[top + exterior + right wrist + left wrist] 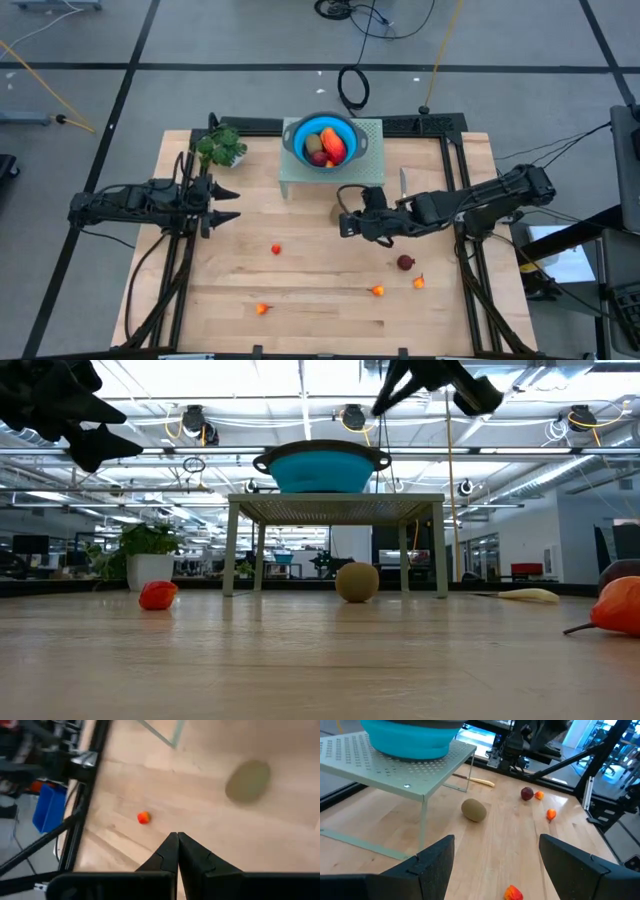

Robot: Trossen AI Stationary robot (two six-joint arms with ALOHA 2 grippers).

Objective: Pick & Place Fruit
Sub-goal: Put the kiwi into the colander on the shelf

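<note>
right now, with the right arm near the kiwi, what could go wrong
The right end effector is shut and hovers near the loose brown kiwi; a shut approach could knock the oval piece into a roll. The kiwi sits close to the stand's leg, so a grasp may bump it and shake the blue bowl. The knife also lies nearby.

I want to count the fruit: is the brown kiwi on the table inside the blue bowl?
No, the brown kiwi lies on the wooden table beside the stand, outside the blue bowl.
</note>
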